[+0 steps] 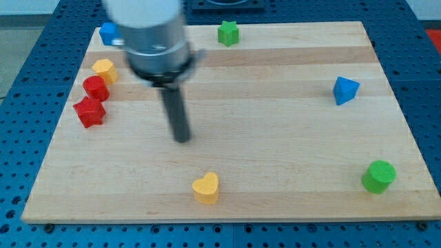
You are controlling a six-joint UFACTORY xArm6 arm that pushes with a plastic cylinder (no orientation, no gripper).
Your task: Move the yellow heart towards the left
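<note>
Worktop (275, 138) was a pale wood board on blue pegboard. Arm came in from the far left, blurred; no gripper on this rig, so nothing to open or hold, just a dark rod. My tip (182, 140) sat left of centre, apart from every block.

Green cylinder (378, 176) near right. Blue triangular block (345, 90) at right. Green star-ish block (228, 32) on far edge. Left cluster of 4: red block (89, 112), red block behind it (96, 87), yellow block (104, 69), blue block (108, 33) part hidden by the arm.

Yellow heart (206, 188) was near the front edge, centre-left, with my tip farther back and slightly left of it, well apart.

Risk, as I judged it: tip was on the wrong side for a leftward push. It needed to get round to the heart's right; a contact from behind would shove it toward the near edge, maybe off. An off-centre hit could spin it.

Heart's lobes faced far, point faced near and slightly right. Long axis: roughly near-far, barely longer than wide, hard to tell.
</note>
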